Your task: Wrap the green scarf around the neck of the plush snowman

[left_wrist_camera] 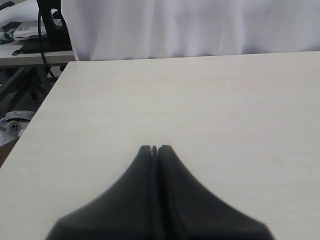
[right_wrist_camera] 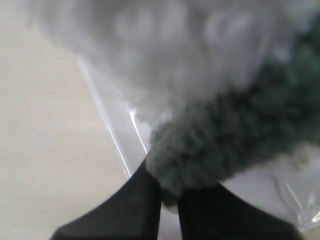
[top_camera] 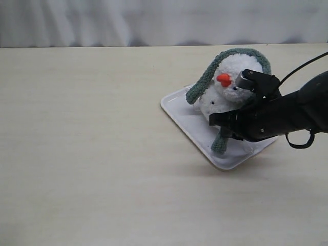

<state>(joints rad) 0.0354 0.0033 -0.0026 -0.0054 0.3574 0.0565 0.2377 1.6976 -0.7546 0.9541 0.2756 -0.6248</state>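
The plush snowman [top_camera: 231,72] stands on a white tray [top_camera: 177,108], its orange nose pointing left. The green scarf [top_camera: 205,81] arches over its head; one end hangs down the left side, the other end [top_camera: 221,143] drops to the tray at the front. My right gripper [top_camera: 219,122] reaches in front of the snowman's body, hiding the neck. In the right wrist view the right gripper [right_wrist_camera: 170,189] pinches the scarf [right_wrist_camera: 225,145] end between nearly closed jaws, below the white plush [right_wrist_camera: 175,50]. My left gripper [left_wrist_camera: 154,148] is shut and empty over bare table.
The tray [right_wrist_camera: 117,127] lies at an angle on the pale wooden table [top_camera: 92,154]. A white curtain [top_camera: 154,20] hangs behind the table's far edge. In the left wrist view, table legs and clutter [left_wrist_camera: 30,35] stand beyond the table's corner.
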